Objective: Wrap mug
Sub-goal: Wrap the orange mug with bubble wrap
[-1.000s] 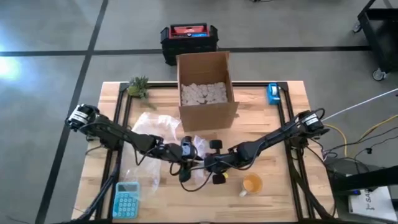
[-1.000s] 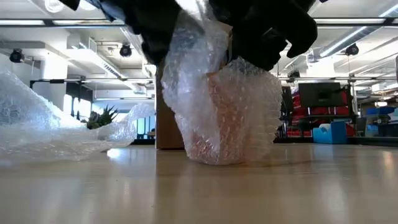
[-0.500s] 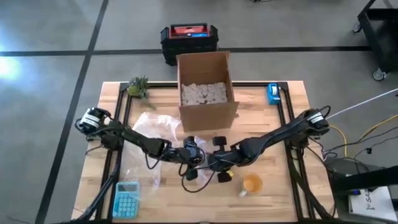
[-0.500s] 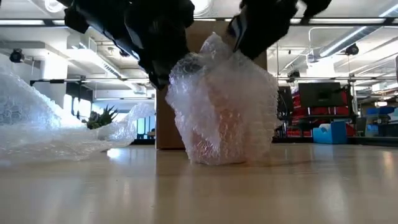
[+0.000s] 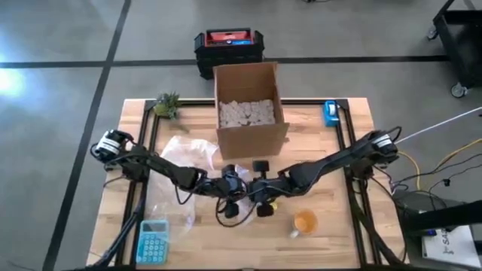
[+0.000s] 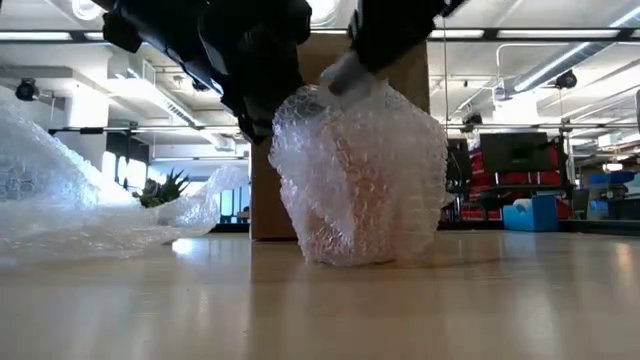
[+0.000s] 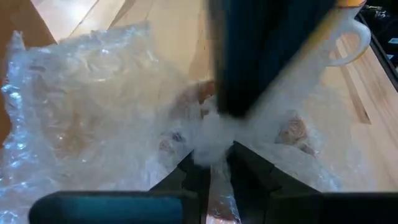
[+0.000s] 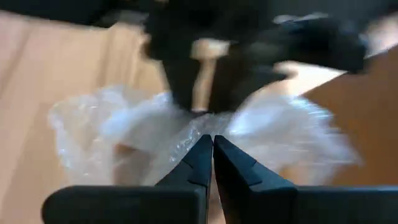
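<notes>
left tool [image 7: 214,171]: pinching bubble wrap [image 6: 360,180] | right tool [image 8: 212,152]: pinching wrap, has moved left over bundle

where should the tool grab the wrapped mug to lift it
Best at the gathered wrap on top of the wrapped mug, coming straight down. The bundle stands upright on the table and its loose bubble wrap bunches into a tuft there, where the left tool and right tool already pinch it. The rounded sides look too wide and slippery to clamp.
</notes>
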Robot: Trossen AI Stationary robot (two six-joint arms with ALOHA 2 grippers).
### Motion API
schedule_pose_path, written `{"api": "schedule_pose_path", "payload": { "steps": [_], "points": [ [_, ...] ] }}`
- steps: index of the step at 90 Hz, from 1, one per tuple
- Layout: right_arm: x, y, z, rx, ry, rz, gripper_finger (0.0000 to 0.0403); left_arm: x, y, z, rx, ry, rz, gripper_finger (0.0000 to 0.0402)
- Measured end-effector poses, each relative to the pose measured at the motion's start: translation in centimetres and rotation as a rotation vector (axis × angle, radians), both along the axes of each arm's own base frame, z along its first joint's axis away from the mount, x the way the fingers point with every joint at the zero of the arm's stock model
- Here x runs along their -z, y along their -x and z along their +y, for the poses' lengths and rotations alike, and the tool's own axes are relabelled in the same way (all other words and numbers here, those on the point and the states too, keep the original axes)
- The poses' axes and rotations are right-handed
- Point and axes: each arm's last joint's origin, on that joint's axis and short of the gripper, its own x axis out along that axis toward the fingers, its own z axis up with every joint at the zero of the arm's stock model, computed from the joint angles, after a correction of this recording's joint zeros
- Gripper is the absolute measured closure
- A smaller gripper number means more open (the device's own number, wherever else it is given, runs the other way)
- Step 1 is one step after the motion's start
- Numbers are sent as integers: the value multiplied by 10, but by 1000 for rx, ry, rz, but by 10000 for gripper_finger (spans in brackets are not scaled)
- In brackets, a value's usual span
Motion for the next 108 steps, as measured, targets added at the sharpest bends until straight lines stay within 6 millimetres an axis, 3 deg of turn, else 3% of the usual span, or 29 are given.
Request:
{"api": "schedule_pose_path", "payload": {
  "steps": [11,22,39,51,63,86,108],
  "points": [
    [27,2,0,44,-11,65,401,-4,2,0,1,1,1,363],
    [44,-1,1,69,-6,101,401,-22,3,0,20,15,-9,364],
    [47,-4,2,61,-7,93,401,-56,17,4,38,3,62,365],
    [44,-5,2,42,-3,87,401,-69,30,13,-100,-134,62,365],
    [43,-6,3,34,-1,80,401,-60,29,23,-259,-245,33,365],
    [43,-7,3,35,-2,76,401,-27,-1,6,79,0,7,365],
    [28,-4,3,8,8,116,401,-3,-14,-3,91,16,21,365]
  ]
}}
